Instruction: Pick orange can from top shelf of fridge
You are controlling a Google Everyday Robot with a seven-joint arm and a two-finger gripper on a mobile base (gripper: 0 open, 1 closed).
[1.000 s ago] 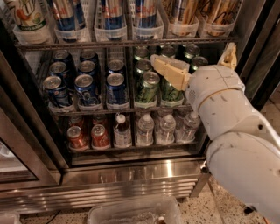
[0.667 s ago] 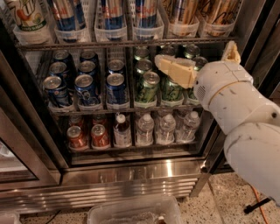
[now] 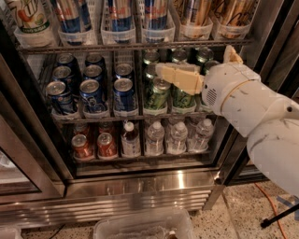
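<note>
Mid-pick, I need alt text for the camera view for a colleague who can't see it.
The end effector hovers in front of the green cans in the fridge, below the top shelf, where the orange can stands in a clear bin at the right. Blue cans sit left; water bottles and red cans below.

End effector (image 3: 186, 74) before green cans (image 3: 158, 94); top shelf (image 3: 140, 46) packed.

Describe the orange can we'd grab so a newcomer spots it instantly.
In the fridge, look along the top shelf of clear bins; the pincer sits one rack lower, before the green cans. The orange can stands second bin from the right: the first copper one after the blue-and-silver cans.
</note>
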